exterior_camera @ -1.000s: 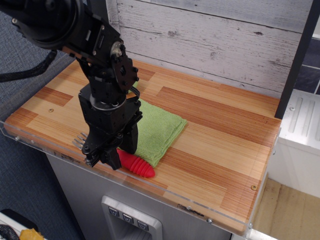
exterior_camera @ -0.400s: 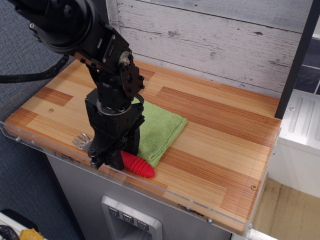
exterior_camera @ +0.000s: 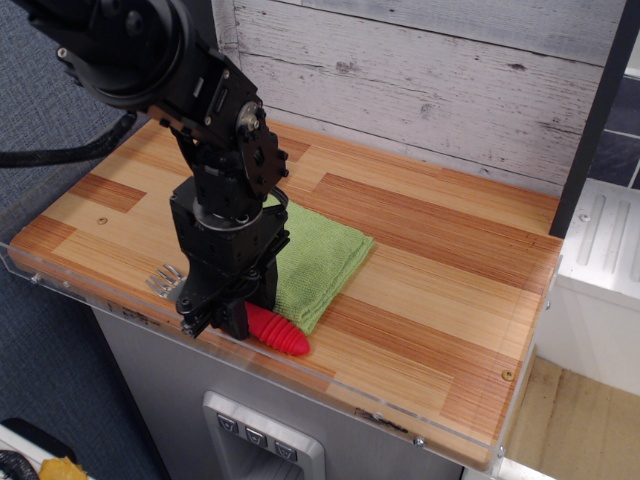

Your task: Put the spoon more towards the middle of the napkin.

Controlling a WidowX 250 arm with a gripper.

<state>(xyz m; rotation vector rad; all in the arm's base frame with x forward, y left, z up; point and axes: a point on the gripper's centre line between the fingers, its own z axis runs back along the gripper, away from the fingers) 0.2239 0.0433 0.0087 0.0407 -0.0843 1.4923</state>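
The wooden worktop (exterior_camera: 430,300) is seen from a high front angle, edged by a clear acrylic lip. No brand, label or writing can be read anywhere.

The napkin (exterior_camera: 318,262), light green and folded, lies flat left of the worktop's centre. Its left part is hidden by the black arm.

The fork (exterior_camera: 275,333) lies at about 7 o'clock from the napkin's centre, along the napkin's front edge near the worktop's front lip. Its ribbed red handle points toward 4 o'clock; silver tines (exterior_camera: 163,276) show at 9 o'clock of the arm.

The gripper (exterior_camera: 230,318) is lowered over the handle's upper end. The fingers are set either side of the handle, but whether they are pinching it cannot be told.
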